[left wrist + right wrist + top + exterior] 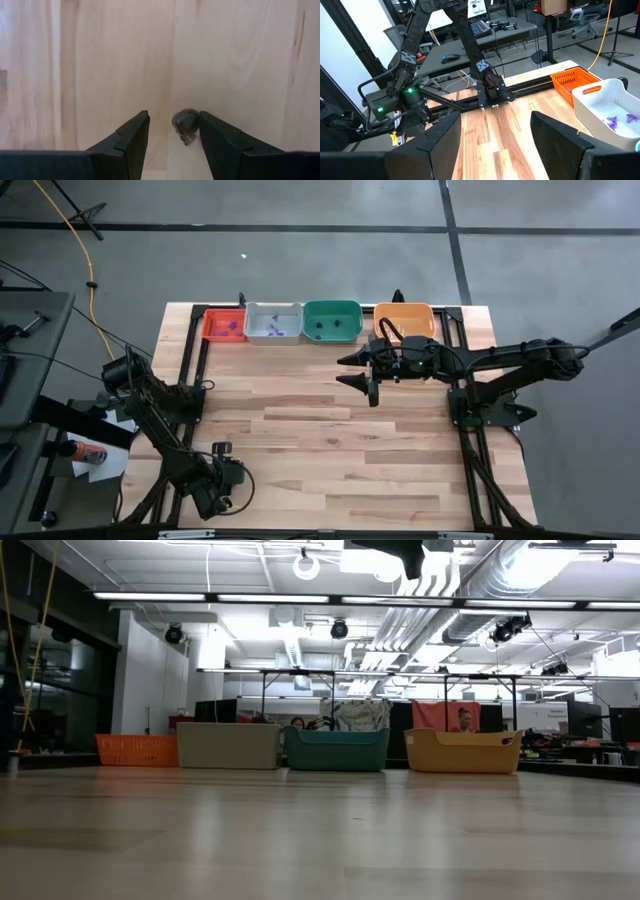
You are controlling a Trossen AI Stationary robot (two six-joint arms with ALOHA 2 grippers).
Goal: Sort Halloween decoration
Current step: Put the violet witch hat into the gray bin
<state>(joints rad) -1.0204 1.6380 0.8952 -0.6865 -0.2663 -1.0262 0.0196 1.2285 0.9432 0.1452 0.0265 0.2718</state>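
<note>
Small grey-brown rounded trinket [185, 126] lying on the pale wooden tabletop [100, 60], between the two dark fingers of the left gripper [173, 131]. Touching, or just beside, the inner face of one finger [220, 142]; apart from the other finger [131, 137]. Jaws spread, not pinching the trinket.

Left gripper [222, 492] placed low at the near left corner of the table in the high view, well apart from the trays.

More tiny trinkets seen in the trays at the far edge: purple ones [227, 327] in the red-orange slotted plastic tray [210, 332], purple ones [274, 329] in the pale grey plastic tray [252, 313], dark ones [321, 324] in the green plastic tray [356, 310]. Contents of the orange-yellow plastic tray [428, 313] not discernible, partly hidden by the right arm.

The four trays set in one row, side by side, along the far edge.

Right gripper [357, 370] held above the table, just in front of the green and orange-yellow trays. Jaws spread wide, holding nothing [492, 135].

One small pale speck [244, 255] lying on the grey floor beyond the table; too small to identify.
</note>
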